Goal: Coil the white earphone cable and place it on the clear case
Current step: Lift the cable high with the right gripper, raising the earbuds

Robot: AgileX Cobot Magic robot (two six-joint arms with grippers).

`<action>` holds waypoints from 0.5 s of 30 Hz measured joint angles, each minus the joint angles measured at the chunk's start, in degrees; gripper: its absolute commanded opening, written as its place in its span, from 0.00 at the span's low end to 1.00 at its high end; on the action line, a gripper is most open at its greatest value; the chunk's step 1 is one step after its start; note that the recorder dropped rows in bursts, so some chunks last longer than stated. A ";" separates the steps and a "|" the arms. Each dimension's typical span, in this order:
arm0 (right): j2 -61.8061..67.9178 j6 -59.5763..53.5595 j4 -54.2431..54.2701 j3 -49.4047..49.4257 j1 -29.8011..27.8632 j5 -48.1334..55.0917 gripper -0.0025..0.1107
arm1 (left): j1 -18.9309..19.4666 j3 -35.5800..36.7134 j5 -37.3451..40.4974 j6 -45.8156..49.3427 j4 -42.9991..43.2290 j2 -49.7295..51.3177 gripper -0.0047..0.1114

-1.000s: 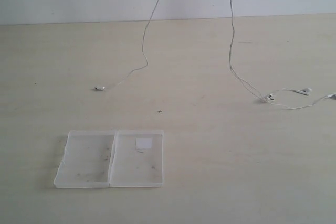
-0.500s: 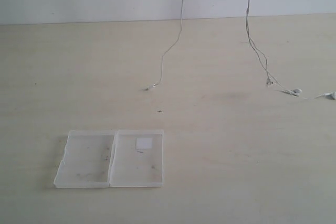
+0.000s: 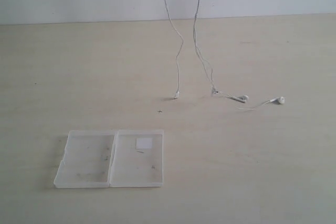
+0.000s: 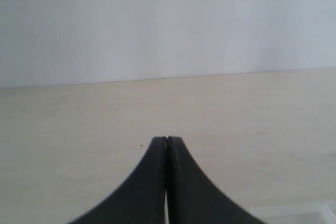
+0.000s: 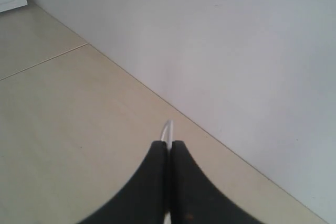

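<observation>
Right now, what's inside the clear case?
The clear case lies open, holding only a white square sticker in one half and a few dark scuffs. The white earphone cable hangs beyond it, ends touching the table. Nothing covers the inside.

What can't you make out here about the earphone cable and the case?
Exterior view: the right gripper lies beyond the top edge, which also cuts off the white earphone cable.
Left wrist view: the shut left gripper pinches no cable; the bottom edge crops the clear case.
Right wrist view: the right gripper's fingers hide all but a sliver of cable.
</observation>
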 measured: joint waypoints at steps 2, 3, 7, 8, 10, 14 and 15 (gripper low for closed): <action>0.00 0.00 0.00 0.00 0.00 0.11 0.02 | 0.00 0.00 0.00 1.60 0.00 0.00 0.04; 0.00 0.05 0.00 0.00 0.00 0.22 0.02 | 0.00 0.00 0.00 1.76 0.00 0.00 0.04; 0.00 0.43 -0.15 0.00 0.00 0.55 0.02 | 0.00 0.00 -0.18 2.74 0.00 0.00 0.04; 0.00 1.31 -0.15 0.00 0.00 0.60 0.02 | 0.00 0.12 -2.19 3.39 0.00 0.00 0.04; 0.00 2.34 -0.15 0.00 0.00 0.86 0.02 | 0.00 0.24 -8.69 2.17 -1.50 0.00 0.04; 0.00 3.41 -0.19 0.00 0.00 4.70 0.02 | 0.00 0.24 -21.90 -0.20 -4.30 0.00 0.04; 0.12 3.41 -0.32 0.00 0.00 5.13 0.02 | 0.00 0.24 -23.33 -1.04 -4.30 0.00 0.04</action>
